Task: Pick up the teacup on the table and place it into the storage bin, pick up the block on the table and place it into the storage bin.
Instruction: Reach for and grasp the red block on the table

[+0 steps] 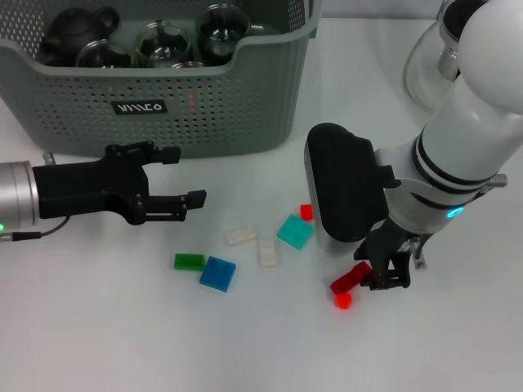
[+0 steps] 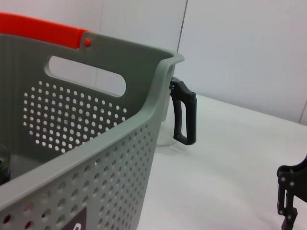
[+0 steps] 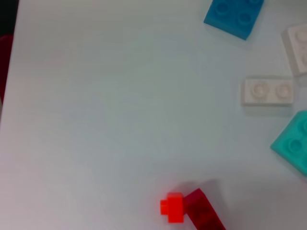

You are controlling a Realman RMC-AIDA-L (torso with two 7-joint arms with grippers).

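On the white table (image 1: 98, 343), seen from my head, my right gripper (image 1: 384, 269) is low over the surface with its fingers pinching the end of a dark red block (image 1: 350, 278). A small bright red block (image 1: 343, 300) lies just beside that block's other end. My left gripper (image 1: 176, 175) hangs in front of the bin (image 1: 245, 106), fingers spread wide with nothing between them. The bin sits at the far side of the table; inside it I see a dark teapot (image 1: 78, 33) and several glass teacups (image 1: 163, 41). Between my two grippers lie loose pieces: a green block (image 1: 189, 261), a blue block (image 1: 217, 273), two white blocks (image 1: 253, 243), a teal block (image 1: 294, 232) and another small red block (image 1: 306, 211). A glass jug (image 1: 429, 65) stands at the far right.

From my left wrist, the bin's perforated wall (image 2: 86, 139) fills the near side, with a handle slot and an orange strip (image 2: 43, 29) on its far rim. Behind its corner shows a black handle (image 2: 184, 115).

From my right wrist, the dark red block (image 3: 204, 211) touches the bright red one (image 3: 171, 207) on the table. Well apart from them lie the blue block (image 3: 234, 17), a white block (image 3: 266, 91) and the teal block (image 3: 292, 143). My own fingers do not show here.
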